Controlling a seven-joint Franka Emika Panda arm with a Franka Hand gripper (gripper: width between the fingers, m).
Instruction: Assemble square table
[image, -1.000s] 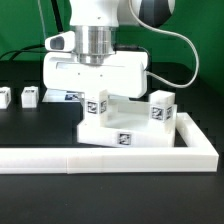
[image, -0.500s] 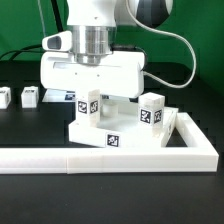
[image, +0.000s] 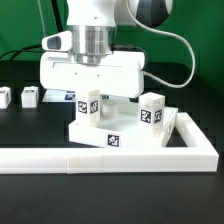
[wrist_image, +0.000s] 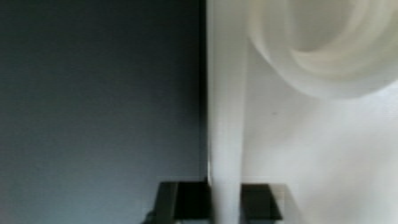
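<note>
Square table slab (image: 120, 140) is seen lying flat on the black table (image: 30, 130), inside the angle of the L-shaped rail (image: 100, 158), near both arms; contact with the rail cannot be told; two leg blocks (image: 90, 106) (image: 150, 112) stand upright on its corners, two more (image: 30, 96) (image: 3, 97) lie loose, well apart on the exterior view's left; slab is judged to be rigid moulded plastic, light, smooth-faced, so likely to skid on the table rather than tip; mounted legs probably add little weight but can be knocked; hold is best taken on a straight side edge between sockets, clear of legs and tags; in the wrist view a round socket (wrist_image: 347, 50) is seen beside the slab's edge, and that edge runs into the narrow gap at the end effector (wrist_image: 214, 198); its fingers (wrist_image: 173, 200) are clenched nearly together; whether the edge is pinched or only pressed against cannot be told; a firm grasp is therefore not assumed; thin edge gives little pad area, slip is a risk.
</note>
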